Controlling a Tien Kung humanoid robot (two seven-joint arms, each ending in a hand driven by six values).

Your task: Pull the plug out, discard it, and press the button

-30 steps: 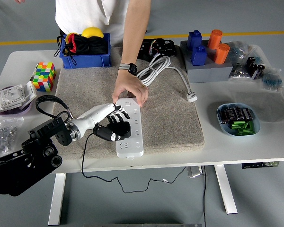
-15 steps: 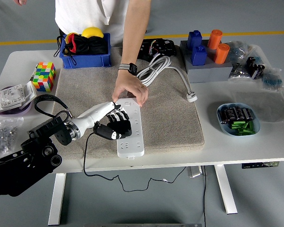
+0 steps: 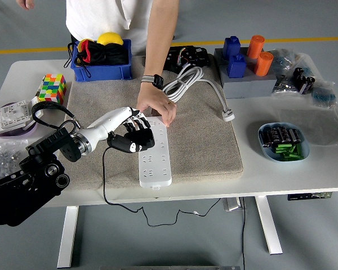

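A white power strip (image 3: 156, 160) lies lengthwise on the beige mat (image 3: 203, 140). A person's hand (image 3: 154, 107) presses down on its far end. My left hand (image 3: 133, 135) hovers over the strip's left edge, shut on a black plug (image 3: 124, 145). The plug looks raised off the sockets. Its black cable (image 3: 104, 180) hangs from it down over the table's front edge. My fingers hide the plug's pins.
A grey cable with a white plug (image 3: 228, 116) lies on the mat's far right. A blue bin (image 3: 101, 72) stands at the back left, a colour cube (image 3: 52, 91) and a purple dish (image 3: 11, 121) at the left. A blue bowl (image 3: 283, 142) sits at the right.
My left hand has moved up and to the left with the black plug, lifting it away from the strip's sockets. The person's hand stays on the strip's far end.
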